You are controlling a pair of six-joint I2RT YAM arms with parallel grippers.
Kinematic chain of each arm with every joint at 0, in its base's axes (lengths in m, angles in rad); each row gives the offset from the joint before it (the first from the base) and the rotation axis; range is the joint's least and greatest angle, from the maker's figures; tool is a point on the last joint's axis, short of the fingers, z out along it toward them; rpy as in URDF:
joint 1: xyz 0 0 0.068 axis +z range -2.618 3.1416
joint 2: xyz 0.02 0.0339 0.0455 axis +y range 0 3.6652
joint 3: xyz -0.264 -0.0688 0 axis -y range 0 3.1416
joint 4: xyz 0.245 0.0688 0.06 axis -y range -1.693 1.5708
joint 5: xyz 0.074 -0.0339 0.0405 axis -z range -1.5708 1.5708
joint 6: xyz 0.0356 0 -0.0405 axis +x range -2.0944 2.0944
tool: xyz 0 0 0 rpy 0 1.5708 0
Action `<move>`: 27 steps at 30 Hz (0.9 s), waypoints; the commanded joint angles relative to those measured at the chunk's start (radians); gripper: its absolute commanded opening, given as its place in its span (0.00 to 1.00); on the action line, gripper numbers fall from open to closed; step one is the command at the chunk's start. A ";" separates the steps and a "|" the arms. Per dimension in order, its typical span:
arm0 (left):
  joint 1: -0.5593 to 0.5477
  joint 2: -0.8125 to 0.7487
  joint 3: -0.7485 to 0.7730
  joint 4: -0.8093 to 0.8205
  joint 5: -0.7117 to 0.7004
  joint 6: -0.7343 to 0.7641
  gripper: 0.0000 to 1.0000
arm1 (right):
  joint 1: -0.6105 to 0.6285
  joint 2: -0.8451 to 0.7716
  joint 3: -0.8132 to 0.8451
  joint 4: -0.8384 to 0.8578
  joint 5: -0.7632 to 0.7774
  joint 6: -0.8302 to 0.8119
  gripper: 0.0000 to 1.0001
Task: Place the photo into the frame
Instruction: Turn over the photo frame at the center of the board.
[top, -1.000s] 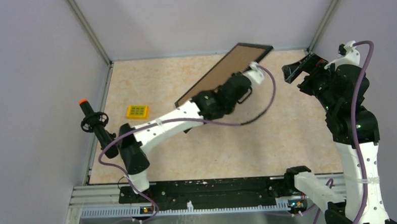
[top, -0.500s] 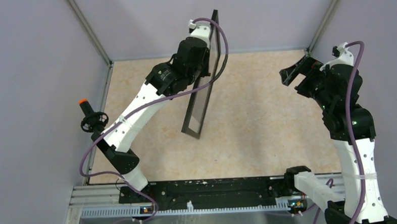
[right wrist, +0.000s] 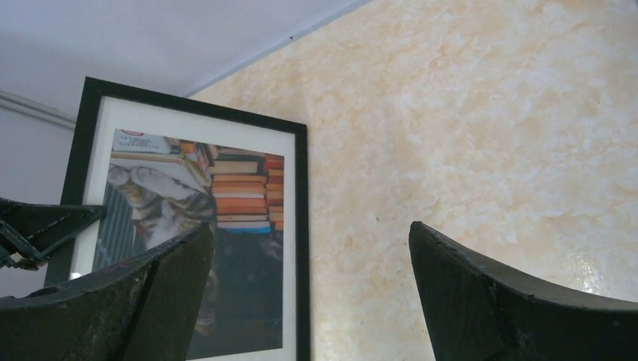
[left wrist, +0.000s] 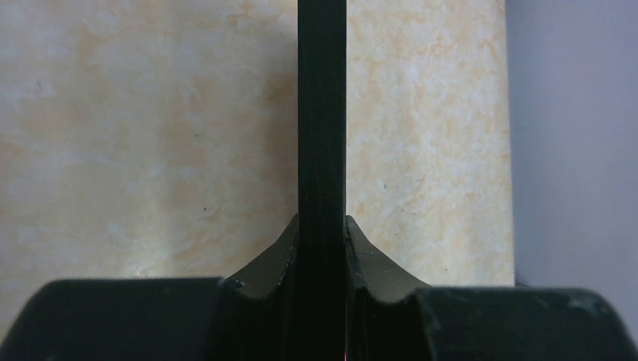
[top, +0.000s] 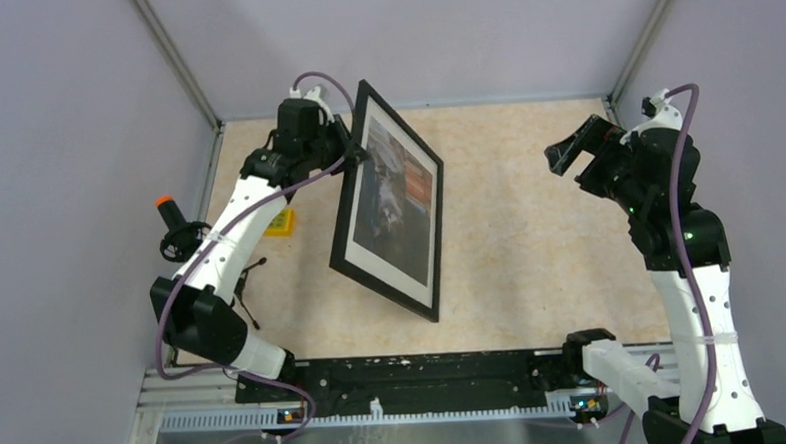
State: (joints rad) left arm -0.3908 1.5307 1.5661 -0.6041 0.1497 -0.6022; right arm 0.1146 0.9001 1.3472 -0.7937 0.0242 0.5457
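The black frame hangs steeply tilted over the middle of the table, picture side toward the top camera. The photo, a cat print with a white border, sits inside it. My left gripper is shut on the frame's upper left edge. In the left wrist view that edge runs straight up between the jaws of the left gripper. My right gripper hovers open at the back right, empty. In the right wrist view the right gripper faces the frame and photo. Whether the frame's lower corner touches the table is unclear.
A small yellow block lies at the left, partly behind my left arm. A black handle with an orange tip stands by the left wall. Grey walls enclose the table on three sides. The black rail spans the near edge.
My left arm swung the frame from the back right toward the left and turned it over, from brown backing up to picture side showing. The right gripper barely shifted and stayed open.
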 commanded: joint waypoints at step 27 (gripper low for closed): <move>-0.093 0.124 -0.656 0.936 0.103 -0.391 0.00 | -0.003 0.017 -0.091 0.057 -0.112 0.002 0.99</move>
State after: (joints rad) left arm -0.3290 1.6283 0.9840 0.1398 0.3748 -0.8734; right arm 0.1146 0.9207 1.2232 -0.7700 -0.0669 0.5514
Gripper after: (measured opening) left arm 0.277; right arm 0.988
